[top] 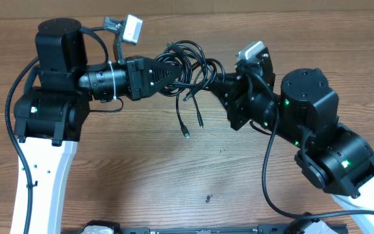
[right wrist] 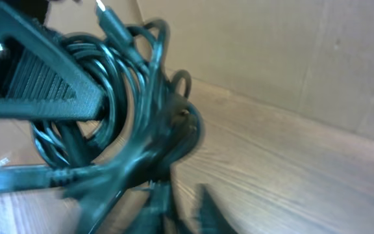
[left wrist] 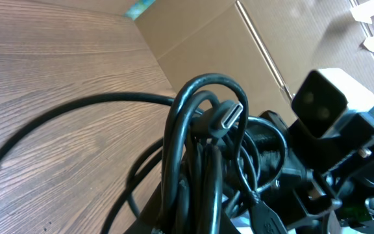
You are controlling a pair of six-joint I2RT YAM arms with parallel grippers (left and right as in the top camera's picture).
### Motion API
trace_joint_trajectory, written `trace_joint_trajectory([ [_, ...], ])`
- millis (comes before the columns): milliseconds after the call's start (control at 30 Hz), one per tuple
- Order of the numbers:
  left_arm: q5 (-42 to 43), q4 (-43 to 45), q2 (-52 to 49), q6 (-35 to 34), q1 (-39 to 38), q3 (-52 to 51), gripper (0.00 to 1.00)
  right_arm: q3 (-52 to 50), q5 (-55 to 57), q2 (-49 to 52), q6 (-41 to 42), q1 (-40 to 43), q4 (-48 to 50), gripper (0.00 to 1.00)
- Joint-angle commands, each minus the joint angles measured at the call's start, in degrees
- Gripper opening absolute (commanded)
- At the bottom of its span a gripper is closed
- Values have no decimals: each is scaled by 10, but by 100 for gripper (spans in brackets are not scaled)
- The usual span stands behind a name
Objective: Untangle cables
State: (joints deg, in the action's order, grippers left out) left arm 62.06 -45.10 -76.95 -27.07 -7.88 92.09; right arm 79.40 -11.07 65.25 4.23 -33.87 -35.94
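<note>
The wooden counter [top: 141, 182] fills the overhead view, and a cardboard wall [right wrist: 291, 58] stands along its far edge. The left arm [top: 57, 71] reaches in from the left and the right arm [top: 310, 104] from the right. They meet at the far middle of the counter.

The left claw [top: 171, 73] points right. Its two tapered fingers are pressed together into a single wedge, clamped on strands of the cables [top: 190, 58], with further loops of cord lying around and over it. The right claw [top: 215, 80] faces left and is sunk into the right side of the same bundle. Its own view is smeared and the cords cover it from above, so I cannot tell whether its fingers are parted or closed.

The cables form one black knot of coils strung between the two claws. Two loose strands drop out of it toward the near side, each tipped with a small plug; both plugs hang in the air. In the left wrist view a black plug with a silvery tip [left wrist: 229, 116] pokes up at the top of the loops.
</note>
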Motion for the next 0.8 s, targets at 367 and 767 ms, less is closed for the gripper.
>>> trace_joint_trajectory([
  [367,-159,-1,1,-104,26,7,4,5,-20,-28,4,-2,-14,4],
  [767,-175,-14,1,-184,57,7,4,5,-14,-84,4,-2,-42,4],
])
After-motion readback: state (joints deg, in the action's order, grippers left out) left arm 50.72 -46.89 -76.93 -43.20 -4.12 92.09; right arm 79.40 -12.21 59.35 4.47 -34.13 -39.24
